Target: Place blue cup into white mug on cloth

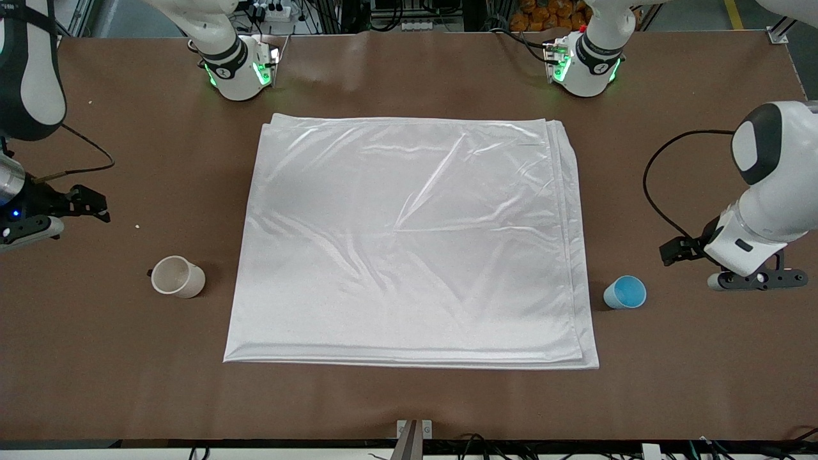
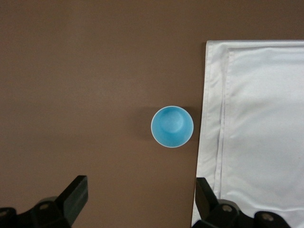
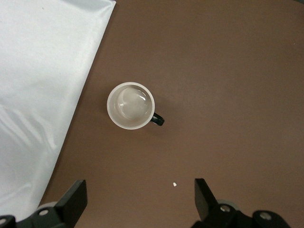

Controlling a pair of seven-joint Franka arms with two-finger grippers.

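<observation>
The blue cup (image 1: 625, 292) stands upright on the bare brown table, just off the cloth's (image 1: 409, 243) edge toward the left arm's end. In the left wrist view the blue cup (image 2: 172, 126) sits beside the cloth (image 2: 256, 133). My left gripper (image 2: 141, 199) (image 1: 757, 280) hangs open and empty above the table close to the cup. The white mug (image 1: 177, 276) stands upright on the table off the cloth's edge toward the right arm's end. Its black handle shows in the right wrist view (image 3: 131, 106). My right gripper (image 3: 141, 202) is open and empty, high above the table near the mug (image 1: 29, 227).
A small white crumb (image 3: 175, 184) lies on the table near the mug, also seen in the front view as a speck (image 1: 137, 225). The arm bases (image 1: 239, 70) (image 1: 585, 64) stand along the table's edge farthest from the front camera. Nothing lies on the cloth.
</observation>
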